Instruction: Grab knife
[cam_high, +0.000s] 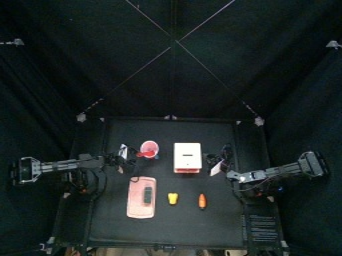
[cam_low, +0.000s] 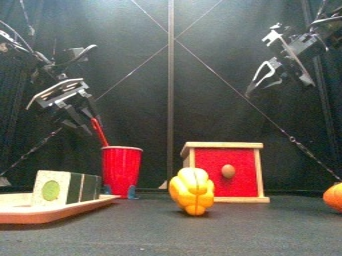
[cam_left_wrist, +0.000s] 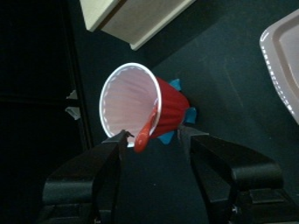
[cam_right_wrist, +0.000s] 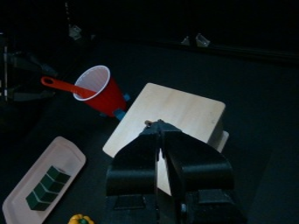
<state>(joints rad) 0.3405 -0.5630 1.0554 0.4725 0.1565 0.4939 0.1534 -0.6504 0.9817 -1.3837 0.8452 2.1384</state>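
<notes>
Left wrist view is showing the knife (cam_left_wrist: 145, 133) standing in a red cup (cam_left_wrist: 146, 101), its red handle leaning out over the rim. The handle end is lying between the tips of the left gripper (cam_left_wrist: 158, 138), whose jaws are standing wide apart and not pressing on it. In the front view the handle is rising at a slant from the cup toward that gripper, which is hanging above and left of the cup. The cup is sitting on a blue patch (cam_left_wrist: 184, 114) a little left of the middle of the table (cam_high: 221, 190).

Just right of the cup a box (cam_low: 225, 170) with a red front and a round knob is standing. A pink tray (cam_low: 40, 208) is lying nearer and to the left, carrying a green and white block (cam_low: 54, 188). A yellow pepper (cam_low: 193, 190) is sitting near the box's front, and an orange thing (cam_low: 334, 196) is lying farther right.

The right gripper (cam_right_wrist: 158, 131) is hanging high over the box with its jaws nearly together, holding nothing.
</notes>
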